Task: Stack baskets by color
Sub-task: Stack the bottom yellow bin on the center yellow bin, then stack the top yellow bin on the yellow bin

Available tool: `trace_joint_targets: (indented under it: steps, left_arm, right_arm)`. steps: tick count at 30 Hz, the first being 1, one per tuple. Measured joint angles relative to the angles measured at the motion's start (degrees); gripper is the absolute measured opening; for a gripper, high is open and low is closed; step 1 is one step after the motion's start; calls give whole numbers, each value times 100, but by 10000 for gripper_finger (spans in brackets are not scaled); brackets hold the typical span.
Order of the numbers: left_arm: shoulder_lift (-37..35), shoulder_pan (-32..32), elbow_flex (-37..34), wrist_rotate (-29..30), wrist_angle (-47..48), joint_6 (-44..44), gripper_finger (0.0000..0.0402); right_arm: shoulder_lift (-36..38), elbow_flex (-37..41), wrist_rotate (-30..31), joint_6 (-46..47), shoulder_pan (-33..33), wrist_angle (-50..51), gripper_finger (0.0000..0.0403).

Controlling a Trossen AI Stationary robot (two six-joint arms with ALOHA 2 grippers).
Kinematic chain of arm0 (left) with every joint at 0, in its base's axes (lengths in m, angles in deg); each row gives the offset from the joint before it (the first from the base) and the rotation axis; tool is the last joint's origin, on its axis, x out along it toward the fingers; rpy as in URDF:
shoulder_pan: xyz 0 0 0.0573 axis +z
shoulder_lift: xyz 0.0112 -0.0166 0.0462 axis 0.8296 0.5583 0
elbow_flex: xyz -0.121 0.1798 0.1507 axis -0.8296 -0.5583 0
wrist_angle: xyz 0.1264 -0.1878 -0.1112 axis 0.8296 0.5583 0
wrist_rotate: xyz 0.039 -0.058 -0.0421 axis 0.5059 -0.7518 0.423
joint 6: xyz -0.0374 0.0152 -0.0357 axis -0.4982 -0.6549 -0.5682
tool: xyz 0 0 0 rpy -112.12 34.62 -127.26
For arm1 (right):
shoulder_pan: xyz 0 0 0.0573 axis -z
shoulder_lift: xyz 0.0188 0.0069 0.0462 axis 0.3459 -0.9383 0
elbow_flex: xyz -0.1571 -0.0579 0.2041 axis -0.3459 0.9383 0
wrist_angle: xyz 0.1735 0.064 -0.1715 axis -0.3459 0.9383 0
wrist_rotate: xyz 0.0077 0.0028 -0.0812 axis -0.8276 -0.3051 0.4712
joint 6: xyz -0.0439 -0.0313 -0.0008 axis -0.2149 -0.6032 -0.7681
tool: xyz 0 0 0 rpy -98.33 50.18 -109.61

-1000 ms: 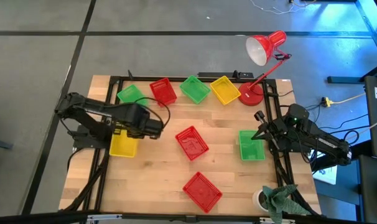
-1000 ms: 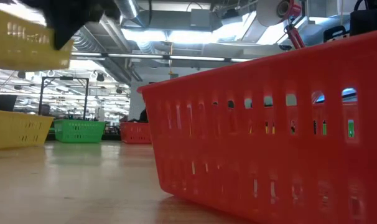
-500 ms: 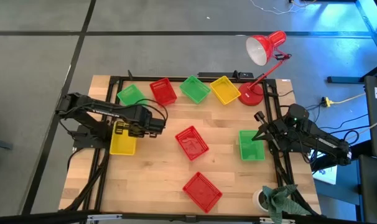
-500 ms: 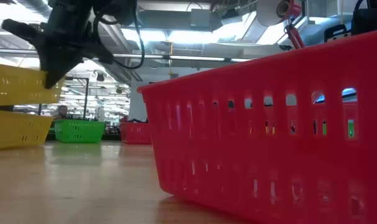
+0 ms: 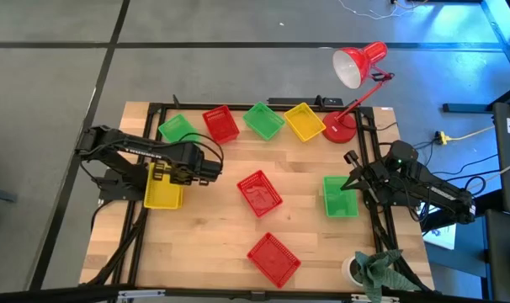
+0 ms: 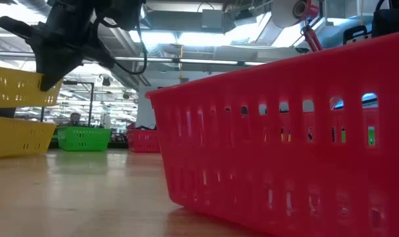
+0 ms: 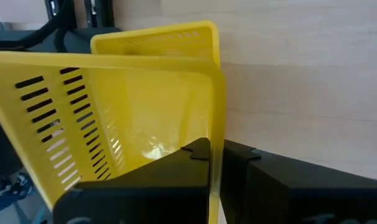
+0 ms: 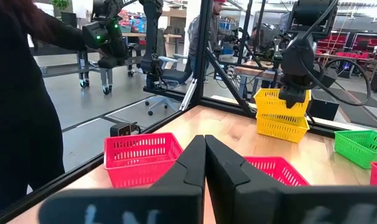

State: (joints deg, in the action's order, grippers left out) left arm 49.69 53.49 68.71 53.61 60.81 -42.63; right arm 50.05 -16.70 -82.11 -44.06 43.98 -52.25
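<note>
My left gripper (image 5: 160, 173) hangs over the table's left side, pointing steeply down, shut on a yellow basket (image 6: 15, 89). That basket hangs just above a second yellow basket (image 6: 12, 136), which rests on the table; both also show in the right wrist view as the held yellow basket (image 8: 282, 101) over the lower one (image 8: 282, 129). My right gripper (image 5: 346, 178) waits shut and level at the table's right side, beside a green basket (image 5: 340, 197). Two red baskets (image 5: 260, 192) (image 5: 273, 257) lie mid-table. My left gripper pinches one wall of the yellow basket at its rim (image 7: 217, 146), one finger inside the basket and one outside. The fingers (image 7: 195, 163) come from above, pointing steeply down. The basket hangs below them, slightly tilted and lifted off the table, over the other yellow basket (image 7: 157, 38).
Along the far edge stand a green basket (image 5: 177, 127), a red one (image 5: 220, 123), another green (image 5: 263, 119) and a yellow one (image 5: 305, 121). A red desk lamp (image 5: 354, 71) stands at the far right corner. A person (image 8: 20, 93) stands beyond the table.
My left gripper has come down and drawn back toward the table's left edge with the yellow basket, tipping steeper. The basket has sunk from well above the lower yellow basket to just over it. Most of the drop came early; lately it barely moves.
</note>
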Motion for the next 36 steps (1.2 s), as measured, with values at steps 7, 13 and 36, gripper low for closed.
trace_joint_targets:
  steps: [7,13,36]
  left_arm:
    - [0,0,-326,38,-372,-78,0]
    - [7,0,-699,-167,-1255,-130,0]
    - [7,50,-703,-329,-2366,674,68]
  right_arm:
    - [0,0,2,-2,1,0,10]
    - [0,0,2,-2,0,0,10]
    - [0,0,2,-22,0,0,10]
